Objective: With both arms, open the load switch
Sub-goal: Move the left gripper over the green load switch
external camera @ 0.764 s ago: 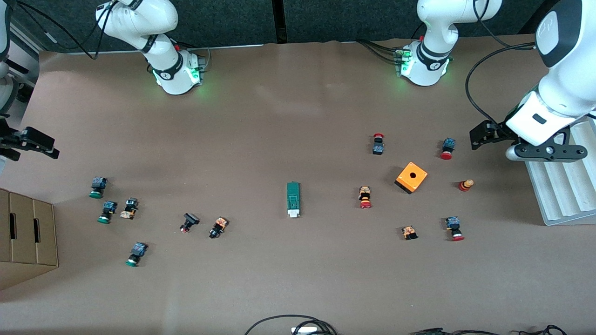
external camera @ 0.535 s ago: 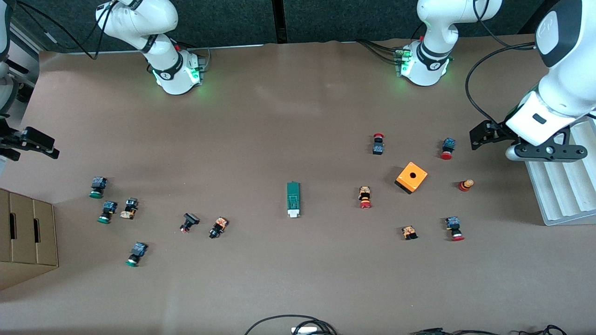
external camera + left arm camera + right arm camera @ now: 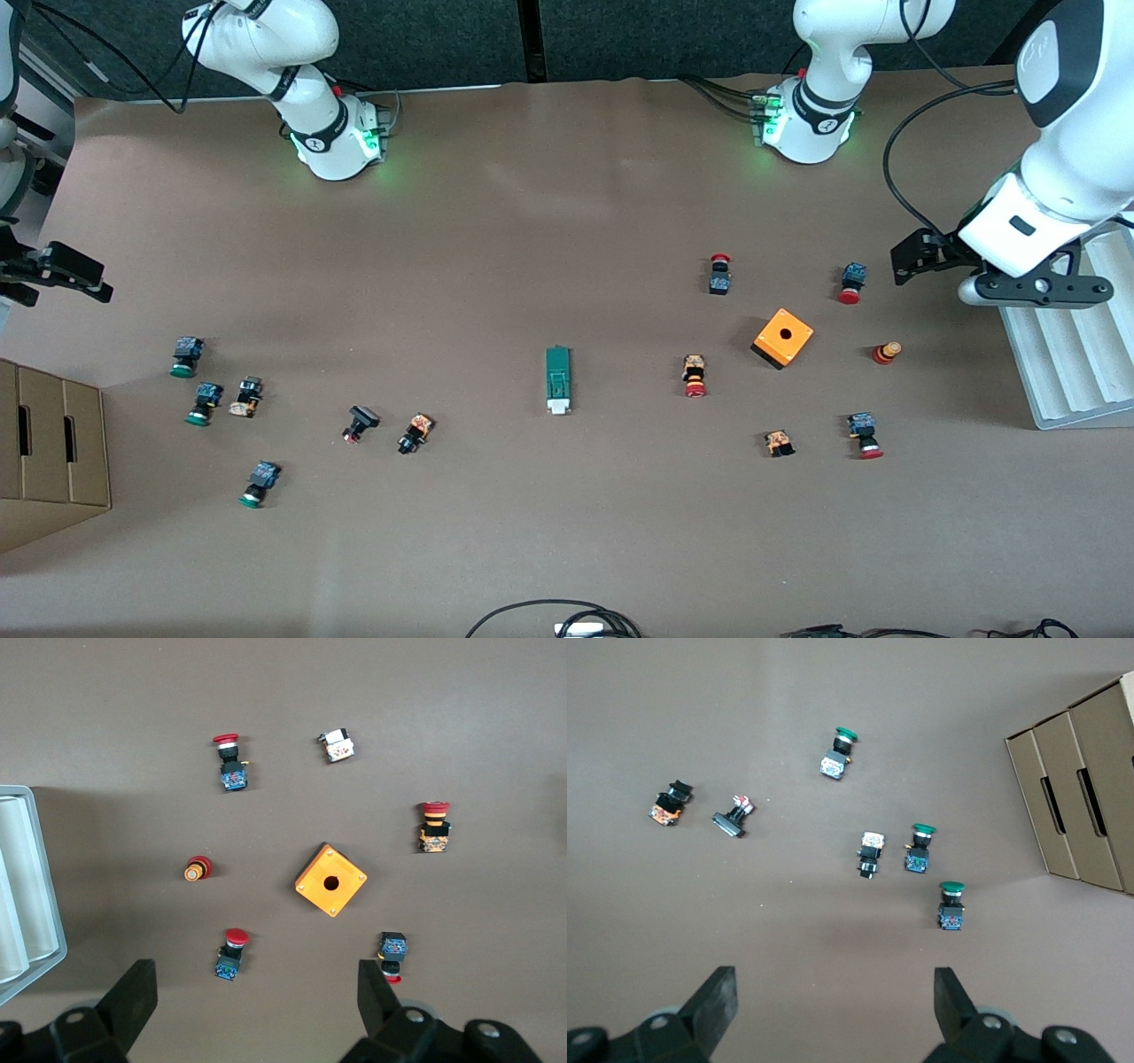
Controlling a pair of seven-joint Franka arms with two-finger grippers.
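The load switch (image 3: 558, 379) is a narrow dark-green block lying flat near the middle of the table, its white tab end toward the front camera. Neither wrist view shows it. My left gripper (image 3: 917, 257) hangs open over the left arm's end of the table, beside the white tray. In the left wrist view the left gripper (image 3: 255, 983) holds nothing, with red-capped push-buttons below it. My right gripper (image 3: 75, 273) hangs open over the right arm's end of the table. In the right wrist view the right gripper (image 3: 834, 983) is empty over bare table.
An orange box with a hole (image 3: 783, 338) and several red-capped push-buttons (image 3: 695, 376) lie toward the left arm's end. Several green-capped push-buttons (image 3: 184, 356) lie toward the right arm's end, near a cardboard box (image 3: 53, 443). A white ribbed tray (image 3: 1063, 363) stands under the left arm.
The left arm's hand has crept very slightly toward the middle of the table. The load switch, the push-buttons and the right arm have not moved.
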